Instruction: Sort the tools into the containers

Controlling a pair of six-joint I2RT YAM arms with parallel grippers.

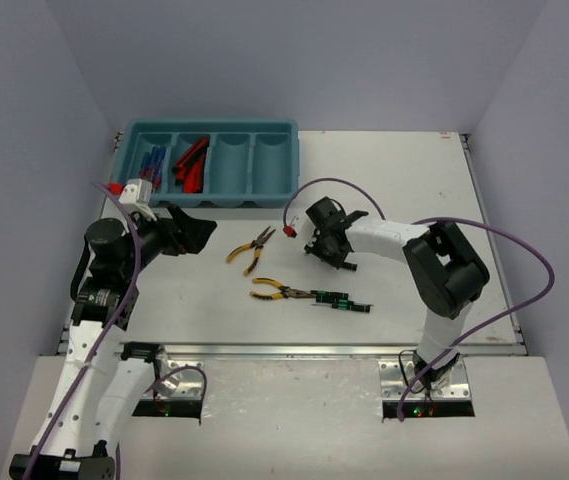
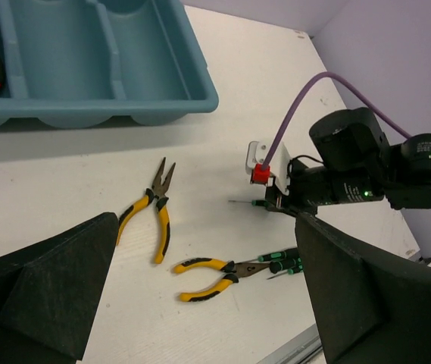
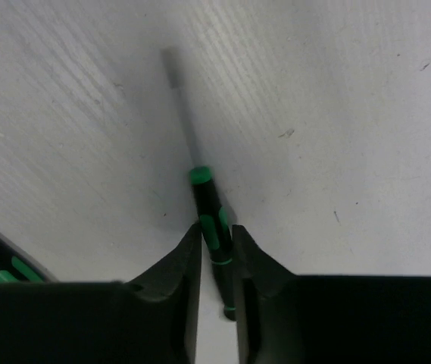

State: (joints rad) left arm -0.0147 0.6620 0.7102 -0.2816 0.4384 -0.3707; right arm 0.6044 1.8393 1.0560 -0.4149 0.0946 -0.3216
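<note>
The teal tray [image 1: 281, 133] stands at the back left. Its left compartment holds blue/red screwdrivers [image 1: 152, 160], and the one beside it holds red-and-black knives [image 1: 191, 162]. Two yellow-handled pliers [image 1: 252, 248] [image 1: 279, 291] lie on the table. Black-and-green precision screwdrivers [image 1: 344, 302] lie by the lower pliers. My right gripper [image 1: 319, 242] is low at the table, shut on one precision screwdriver [image 3: 209, 205]. My left gripper [image 1: 199, 232] is open and empty, left of the pliers and in front of the tray. In the left wrist view it [image 2: 206, 227] looks over both pliers [image 2: 154, 216] [image 2: 211, 274].
The tray's two right compartments [image 2: 135, 45] look empty. A purple cable [image 1: 334, 185] loops over the right arm. The table's metal front edge [image 1: 294, 349] runs just below the tools. Grey walls close in the left, back and right.
</note>
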